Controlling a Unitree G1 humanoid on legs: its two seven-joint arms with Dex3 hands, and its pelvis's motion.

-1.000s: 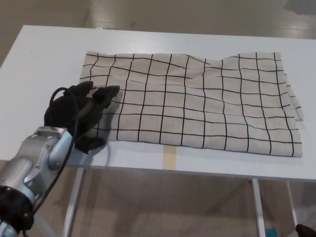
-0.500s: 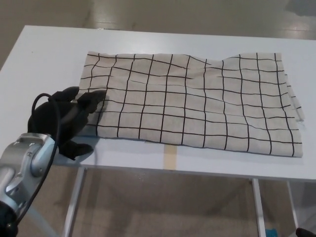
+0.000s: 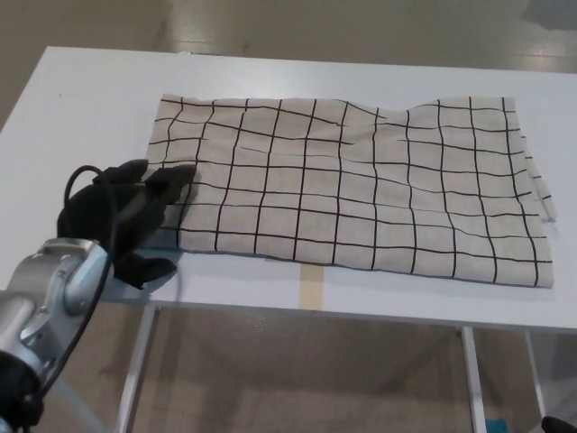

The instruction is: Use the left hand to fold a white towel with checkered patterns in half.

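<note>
The left hand [image 3: 122,216] sat at the towel's [image 3: 352,185] near-left corner, fingers spread and gripping nothing. The towel stretched away rightward across the table [image 3: 81,99], long axis left-to-right.

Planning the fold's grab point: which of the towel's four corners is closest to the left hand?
The near-left corner of the towel. The left hand rests right at it; the far-left corner lies further up the table, and both right corners lie across the cloth.

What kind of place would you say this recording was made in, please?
Probably a lab or workshop rather than a home: a plain white table on bare metal legs, a smooth hard floor, and only the checkered towel laid out by the robot's left hand.
</note>
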